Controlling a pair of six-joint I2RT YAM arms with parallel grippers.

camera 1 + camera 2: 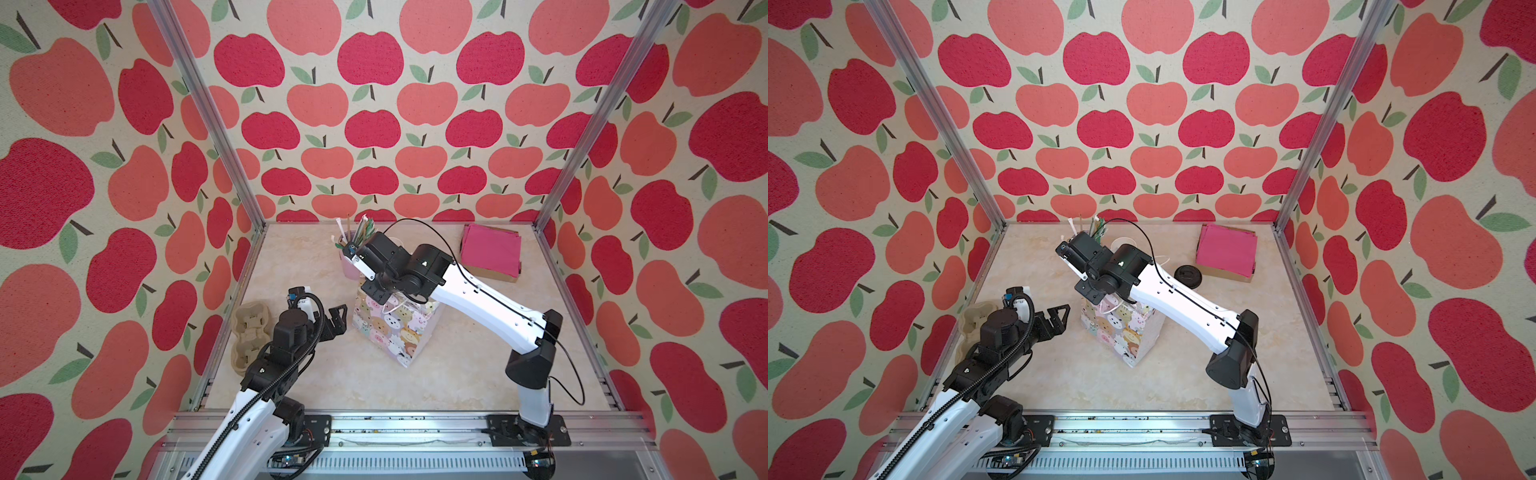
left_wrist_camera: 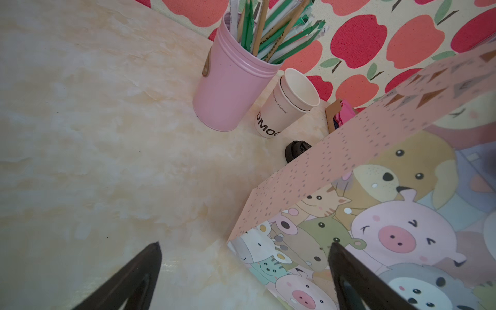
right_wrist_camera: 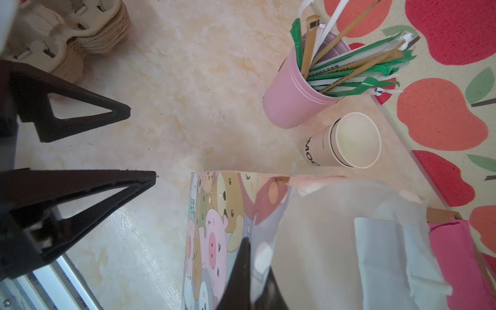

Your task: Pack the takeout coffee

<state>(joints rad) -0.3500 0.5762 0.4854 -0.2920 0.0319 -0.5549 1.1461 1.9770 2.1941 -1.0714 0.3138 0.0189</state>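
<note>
Of the takeout coffee I see the round black lid (image 1: 1187, 275), flat on the table behind the bag, also visible from the left wrist (image 2: 296, 150). Its nested white cups are in view too. The cartoon-animal gift bag (image 1: 395, 332) stands upright mid-table. My right gripper (image 3: 255, 257) is shut on the bag's top edge, with the paper wall pinched between its fingers; from above it sits over the bag's mouth (image 1: 1090, 293). My left gripper (image 1: 337, 322) is open and empty just left of the bag, its fingers both clear of it.
A pink cup of straws (image 2: 228, 88) and a nested stack of white cups (image 2: 287, 104) stand behind the bag. Pink napkins (image 1: 492, 253) lie on cardboard at the back right. Pulp cup carriers (image 1: 249, 332) are stacked at the left wall. Something white and blurred lies inside the bag.
</note>
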